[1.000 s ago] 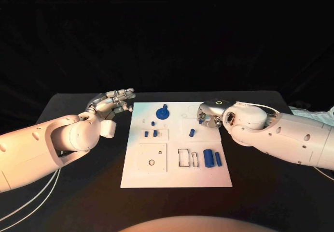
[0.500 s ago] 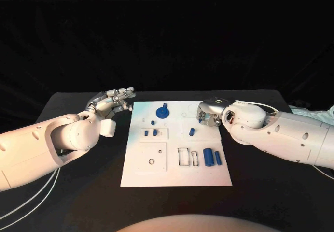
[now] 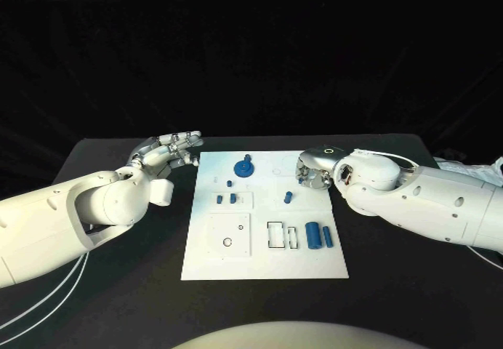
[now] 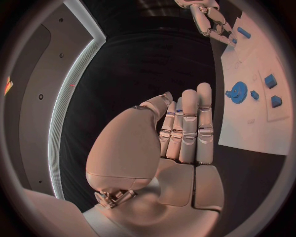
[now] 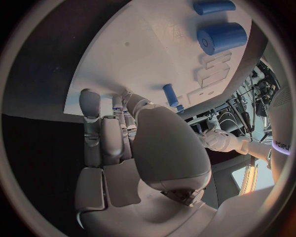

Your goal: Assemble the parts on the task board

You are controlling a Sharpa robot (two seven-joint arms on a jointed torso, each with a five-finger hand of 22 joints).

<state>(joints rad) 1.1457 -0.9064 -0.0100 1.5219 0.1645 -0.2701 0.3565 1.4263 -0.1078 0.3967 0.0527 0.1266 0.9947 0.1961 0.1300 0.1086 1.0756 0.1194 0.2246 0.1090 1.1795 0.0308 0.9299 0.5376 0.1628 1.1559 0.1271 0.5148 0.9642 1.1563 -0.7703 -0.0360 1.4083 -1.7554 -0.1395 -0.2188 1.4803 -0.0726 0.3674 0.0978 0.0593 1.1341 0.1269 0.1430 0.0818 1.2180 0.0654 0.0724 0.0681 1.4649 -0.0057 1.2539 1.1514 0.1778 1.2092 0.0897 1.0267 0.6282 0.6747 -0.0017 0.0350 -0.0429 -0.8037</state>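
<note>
The left hand (image 3: 166, 154) hovered beside the task board (image 3: 267, 258), fingers curled and side by side, holding nothing. The right hand (image 3: 315, 174) curled over the board's far right edge; its grasp couldn't be told.

I see my right hand (image 5: 132, 148) over the board (image 5: 148, 54), fingers (image 5: 91, 128) straight, close together, holding nothing. Ahead lie a thick blue cylinder (image 5: 221, 37), a thinner one (image 5: 212, 7) and a small peg (image 5: 171, 95).

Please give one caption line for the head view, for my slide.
Both hands, left hand and right hand, flank the white task board bearing blue parts.
</note>
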